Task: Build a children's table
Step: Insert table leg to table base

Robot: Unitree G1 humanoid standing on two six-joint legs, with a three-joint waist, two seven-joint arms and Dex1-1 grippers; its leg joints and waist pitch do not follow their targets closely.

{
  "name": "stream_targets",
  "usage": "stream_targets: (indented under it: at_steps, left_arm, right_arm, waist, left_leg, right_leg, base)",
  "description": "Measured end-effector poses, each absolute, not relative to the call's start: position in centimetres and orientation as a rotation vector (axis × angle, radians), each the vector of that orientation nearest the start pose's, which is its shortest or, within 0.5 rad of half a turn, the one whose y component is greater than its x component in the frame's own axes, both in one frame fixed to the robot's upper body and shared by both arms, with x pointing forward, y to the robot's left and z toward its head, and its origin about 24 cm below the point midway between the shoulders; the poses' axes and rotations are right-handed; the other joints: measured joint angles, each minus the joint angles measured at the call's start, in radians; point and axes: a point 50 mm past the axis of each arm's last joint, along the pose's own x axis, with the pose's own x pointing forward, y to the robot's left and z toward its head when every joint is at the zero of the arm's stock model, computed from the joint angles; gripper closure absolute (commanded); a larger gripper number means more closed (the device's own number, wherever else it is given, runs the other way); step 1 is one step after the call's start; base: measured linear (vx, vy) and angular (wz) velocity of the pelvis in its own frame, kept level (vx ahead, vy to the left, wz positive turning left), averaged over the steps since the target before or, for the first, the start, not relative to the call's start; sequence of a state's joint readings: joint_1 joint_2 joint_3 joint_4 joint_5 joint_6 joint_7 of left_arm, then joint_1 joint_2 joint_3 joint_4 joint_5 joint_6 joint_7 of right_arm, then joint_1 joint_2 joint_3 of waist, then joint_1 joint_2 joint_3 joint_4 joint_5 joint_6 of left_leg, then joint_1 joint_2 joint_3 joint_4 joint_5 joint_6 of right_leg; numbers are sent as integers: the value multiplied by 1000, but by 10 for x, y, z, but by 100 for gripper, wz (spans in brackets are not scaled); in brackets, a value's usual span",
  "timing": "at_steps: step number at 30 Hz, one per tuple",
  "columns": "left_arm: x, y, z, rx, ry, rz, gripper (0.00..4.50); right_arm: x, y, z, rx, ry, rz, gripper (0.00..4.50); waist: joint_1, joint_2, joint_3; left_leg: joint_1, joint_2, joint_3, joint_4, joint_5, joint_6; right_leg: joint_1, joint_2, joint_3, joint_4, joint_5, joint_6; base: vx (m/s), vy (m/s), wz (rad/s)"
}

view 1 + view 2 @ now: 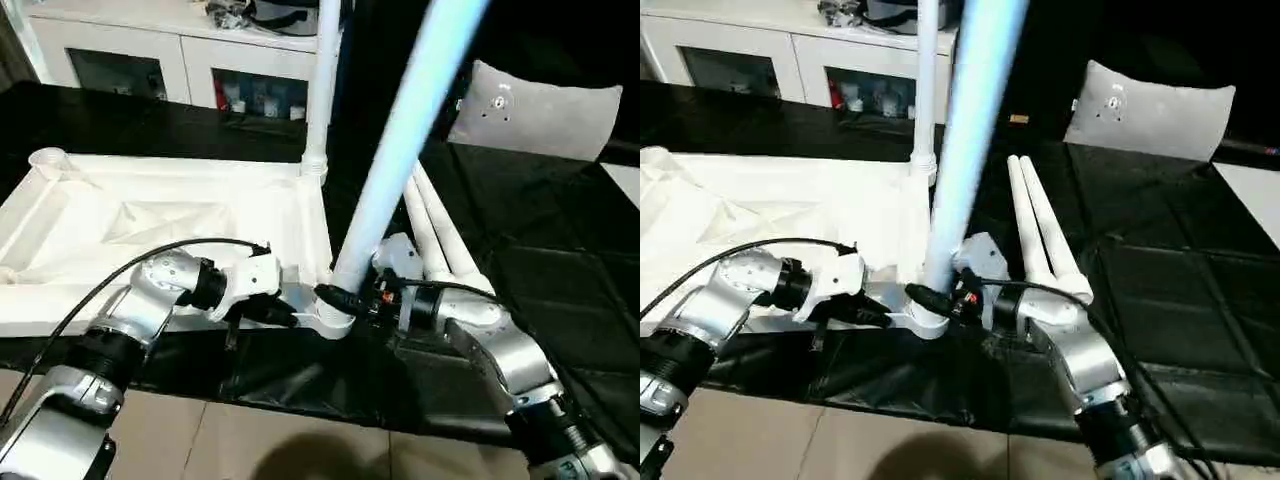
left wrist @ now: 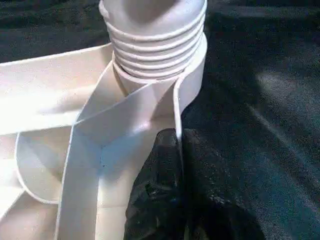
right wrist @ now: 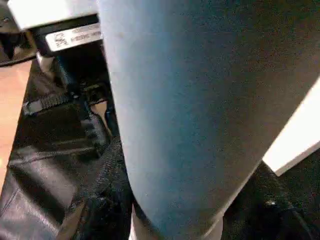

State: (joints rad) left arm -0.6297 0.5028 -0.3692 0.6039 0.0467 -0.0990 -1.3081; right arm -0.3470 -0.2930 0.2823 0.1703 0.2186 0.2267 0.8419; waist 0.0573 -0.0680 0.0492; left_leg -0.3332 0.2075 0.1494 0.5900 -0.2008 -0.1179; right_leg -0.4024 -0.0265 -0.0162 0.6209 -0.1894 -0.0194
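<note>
The white table top point(image 1: 150, 225) lies upside down on the black mat, ribbed side up. One white leg point(image 1: 322, 90) stands upright in its far right corner socket. A second leg point(image 1: 405, 130) rises tilted from the near right corner socket point(image 1: 335, 320), its threaded end point(image 2: 155, 40) sitting in that socket. My right gripper point(image 1: 345, 297) is shut on this leg just above the socket, with fingers point(image 3: 102, 205) on either side of the tube. My left gripper point(image 1: 287, 316) is shut on the top's thin rim wall point(image 2: 176, 107) beside the same socket. Two loose legs point(image 1: 440, 235) lie on the mat to the right.
A grey-white pillow point(image 1: 535, 115) rests at the back right on the mat. A white cabinet point(image 1: 180, 55) with glass doors stands behind the table top. The mat's near edge point(image 1: 300, 400) meets beige floor close to my forearms.
</note>
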Motion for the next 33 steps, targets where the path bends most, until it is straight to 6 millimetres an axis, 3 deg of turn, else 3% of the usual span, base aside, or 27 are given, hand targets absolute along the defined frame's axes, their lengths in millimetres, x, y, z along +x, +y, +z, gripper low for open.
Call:
stream_targets:
  at_steps: [15,23,26,30,33]
  left_arm:
    - [328,155,76,741,436,-1498,450]
    - [317,171,75,690,466,-1389,450]
    - [303,176,75,633,490,-1278,450]
    - [295,165,75,560,511,-1195,450]
    - [287,147,74,476,527,-1086,450]
  right_arm:
    - [284,-95,66,-123,203,1143,261]
    - [286,-79,64,-84,190,1087,261]
    - [286,-69,63,-50,178,1034,261]
    - [290,-69,63,-41,174,962,261]
    - [300,-70,65,-22,180,883,261]
  waist:
    - [-7,-2,11]
    - [-34,3,16]
    - [-59,3,16]
    - [-78,4,17]
    - [-80,5,17]
  left_leg:
    - [0,-1,2,-13,-1,2]
    - [1,-1,-2,-16,-1,1]
    - [1,-1,-2,-16,-1,1]
    - [0,-1,-2,-15,-1,1]
    - [-1,-1,-2,-15,-1,1]
  right_leg:
    - [3,0,1,-11,-1,2]
    - [1,0,1,-13,-2,2]
    - [0,0,1,-14,-2,2]
    - [-2,0,1,-16,-2,2]
    - [-3,1,1,-15,-2,2]
  base:
    - [0,0,0]
    - [0,0,0]
    - [0,0,0]
    - [0,0,0]
    - [0,0,0]
